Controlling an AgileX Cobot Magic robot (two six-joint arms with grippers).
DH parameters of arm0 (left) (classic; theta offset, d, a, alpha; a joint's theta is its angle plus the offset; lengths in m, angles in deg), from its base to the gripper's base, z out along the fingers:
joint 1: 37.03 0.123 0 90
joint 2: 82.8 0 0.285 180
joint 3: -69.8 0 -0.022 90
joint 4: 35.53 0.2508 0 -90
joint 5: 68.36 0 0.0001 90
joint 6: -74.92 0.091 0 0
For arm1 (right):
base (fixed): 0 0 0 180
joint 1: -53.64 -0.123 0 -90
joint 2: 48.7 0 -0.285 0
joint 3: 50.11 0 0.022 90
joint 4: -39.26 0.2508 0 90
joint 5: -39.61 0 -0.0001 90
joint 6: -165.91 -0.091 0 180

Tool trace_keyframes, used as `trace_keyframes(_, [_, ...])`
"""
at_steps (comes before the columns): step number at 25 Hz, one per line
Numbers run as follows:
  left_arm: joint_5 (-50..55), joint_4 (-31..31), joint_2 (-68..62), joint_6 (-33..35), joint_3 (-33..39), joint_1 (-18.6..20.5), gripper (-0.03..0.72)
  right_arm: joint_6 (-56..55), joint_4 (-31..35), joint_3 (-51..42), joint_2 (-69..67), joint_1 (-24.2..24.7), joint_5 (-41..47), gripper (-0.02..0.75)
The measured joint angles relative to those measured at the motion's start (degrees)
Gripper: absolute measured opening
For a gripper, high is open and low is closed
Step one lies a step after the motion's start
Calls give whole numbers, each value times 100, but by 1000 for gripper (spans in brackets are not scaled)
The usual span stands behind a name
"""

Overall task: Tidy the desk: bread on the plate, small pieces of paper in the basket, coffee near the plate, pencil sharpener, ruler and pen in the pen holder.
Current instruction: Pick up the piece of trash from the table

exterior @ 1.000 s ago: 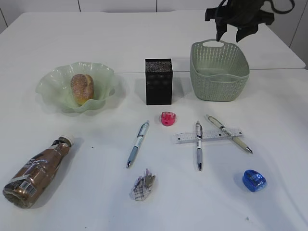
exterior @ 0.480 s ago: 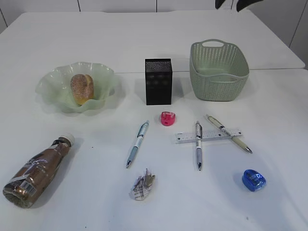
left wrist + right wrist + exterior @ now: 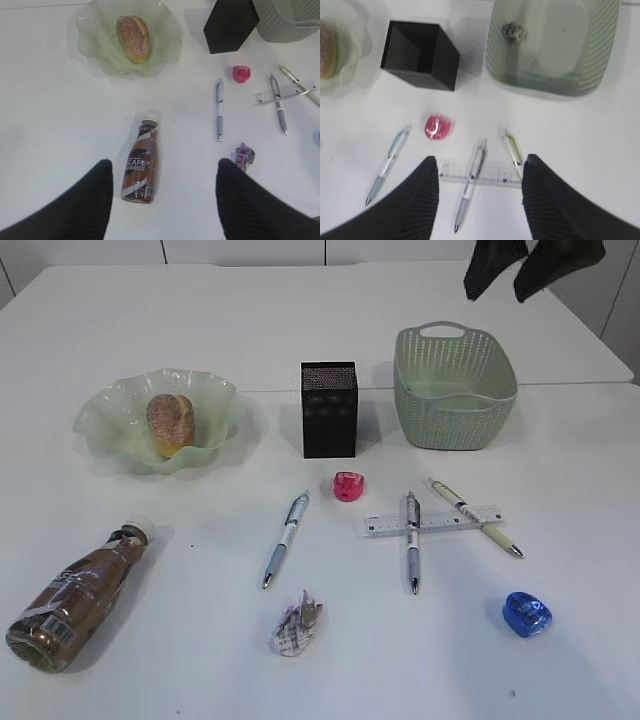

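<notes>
Paper scrap (image 3: pixel 513 31) now in basket (image 3: pixel 455 390) | right hand (image 3: pixel 507 280) raised, agape, empty | left hand (image 3: pixel 162 192) agape, empty | second scrap (image 3: pixel 296 626) remains near front tabletop edge

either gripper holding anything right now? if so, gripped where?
Nothing held. The left gripper is open and empty above the coffee bottle; the right gripper is open and empty over the ruler.

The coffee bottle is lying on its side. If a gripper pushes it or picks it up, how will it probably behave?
The coffee bottle is round and lies on its side on the desk, so a sideways push would probably roll it. It looks full of brown drink, so likely rather heavy. Its smooth plastic label may slip between fingers.
</notes>
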State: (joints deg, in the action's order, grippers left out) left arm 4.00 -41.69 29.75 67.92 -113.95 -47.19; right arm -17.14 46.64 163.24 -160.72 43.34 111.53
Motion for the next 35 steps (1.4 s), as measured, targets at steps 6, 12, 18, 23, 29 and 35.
trace_keyframes(6, [0,-20,0,-7,0,0,456,36,0,-759,531,-463,0,426])
trace_keyframes(12, [0,-41,0,-12,0,0,456,36,-186,-1471,768,-1900,-12,426])
trace_keyframes(18, [0,-134,0,-12,0,0,456,38,-270,-2124,721,-2410,-33,426])
trace_keyframes(23, [0,-148,0,-21,0,0,456,-15,-294,-2462,458,-2457,-44,466])
trace_keyframes(29, [0,-184,0,-21,0,0,456,-99,-284,-2475,26,-2592,-89,524])
trace_keyframes(35, [0,-193,0,-21,0,0,456,-35,-266,-2475,-497,-2864,-267,531])
